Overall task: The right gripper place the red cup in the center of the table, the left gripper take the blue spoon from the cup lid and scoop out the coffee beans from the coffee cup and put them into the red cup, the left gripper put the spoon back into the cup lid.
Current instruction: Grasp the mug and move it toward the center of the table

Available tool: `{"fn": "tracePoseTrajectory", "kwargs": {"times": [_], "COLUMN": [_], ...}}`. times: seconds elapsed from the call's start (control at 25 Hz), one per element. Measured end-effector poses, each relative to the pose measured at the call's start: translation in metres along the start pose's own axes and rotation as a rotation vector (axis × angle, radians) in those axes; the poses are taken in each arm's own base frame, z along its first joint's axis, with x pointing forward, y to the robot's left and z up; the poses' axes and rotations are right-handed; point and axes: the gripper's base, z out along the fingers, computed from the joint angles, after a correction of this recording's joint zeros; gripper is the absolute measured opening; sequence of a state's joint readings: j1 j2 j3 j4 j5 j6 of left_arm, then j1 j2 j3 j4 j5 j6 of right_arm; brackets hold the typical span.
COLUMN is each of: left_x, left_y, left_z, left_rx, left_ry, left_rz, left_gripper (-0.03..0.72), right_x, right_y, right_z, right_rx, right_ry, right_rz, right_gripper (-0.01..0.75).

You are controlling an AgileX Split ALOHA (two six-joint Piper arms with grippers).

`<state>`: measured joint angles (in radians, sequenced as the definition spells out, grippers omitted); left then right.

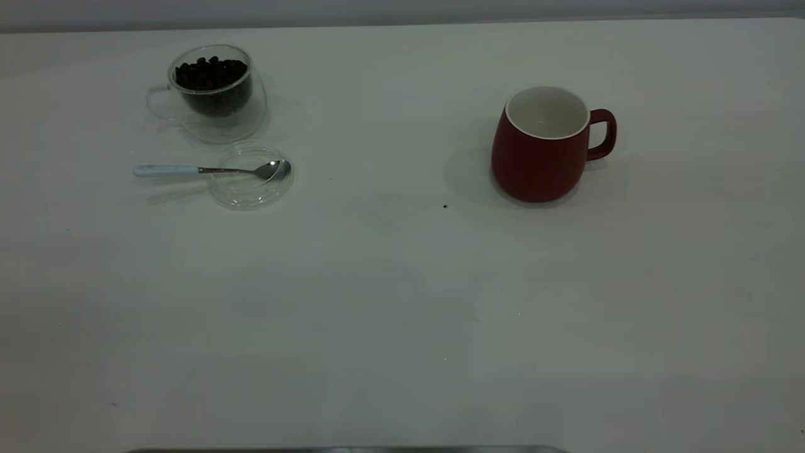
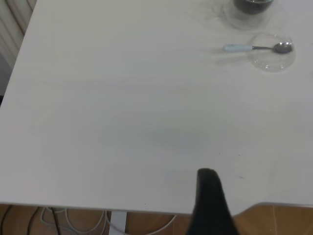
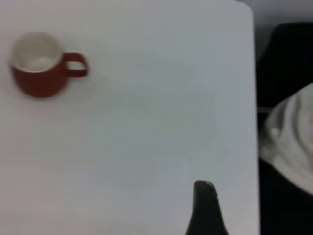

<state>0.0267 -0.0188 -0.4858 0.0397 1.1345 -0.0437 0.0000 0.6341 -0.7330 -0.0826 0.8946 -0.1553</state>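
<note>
The red cup (image 1: 541,151) stands upright on the right half of the table (image 1: 377,283), white inside empty, handle pointing right; the right wrist view shows it far off (image 3: 39,71). At far left the glass coffee cup (image 1: 214,88) holds coffee beans (image 1: 210,72). In front of it lies the clear cup lid (image 1: 251,176), with the blue spoon (image 1: 207,170) resting bowl-in-lid and its handle sticking out left. Neither arm appears in the exterior view. My left gripper (image 2: 208,181) hangs over the table's edge, far from the spoon (image 2: 254,47) and lid (image 2: 272,51). My right gripper (image 3: 204,188) is well away from the cup.
A tiny dark speck (image 1: 445,206) lies left of the red cup. Cables (image 2: 73,220) hang below the table edge in the left wrist view. Beyond the table's side edge in the right wrist view is a dark area with a white cloth (image 3: 288,132).
</note>
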Motion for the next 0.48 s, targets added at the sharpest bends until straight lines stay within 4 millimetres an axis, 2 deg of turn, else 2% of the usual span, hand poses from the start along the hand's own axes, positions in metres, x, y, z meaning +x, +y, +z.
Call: {"fn": "tracePoseTrajectory", "kwargs": {"times": [0.12,0.24,0.36,0.48], "left_x": [0.0,0.0,0.0,0.0], "left_y": [0.0,0.0,0.0,0.0], "left_z": [0.0,0.0,0.0,0.0], "left_rx": [0.0,0.0,0.0,0.0], "left_ry": [0.0,0.0,0.0,0.0], "left_rz": [0.0,0.0,0.0,0.0], "left_gripper": [0.586,0.586,0.586,0.586], "right_x": [-0.016,-0.024,-0.028,-0.022], "right_y": [-0.002,-0.001,0.006,0.019], "right_z": [0.041,0.084,0.126,0.165], "right_rx": [0.002,-0.03,-0.079,-0.146], "right_ry": [0.059,0.125,0.161,0.22], "right_rz": [-0.104,-0.236,-0.371,-0.502], "right_gripper": [0.573,0.573,0.573,0.573]}}
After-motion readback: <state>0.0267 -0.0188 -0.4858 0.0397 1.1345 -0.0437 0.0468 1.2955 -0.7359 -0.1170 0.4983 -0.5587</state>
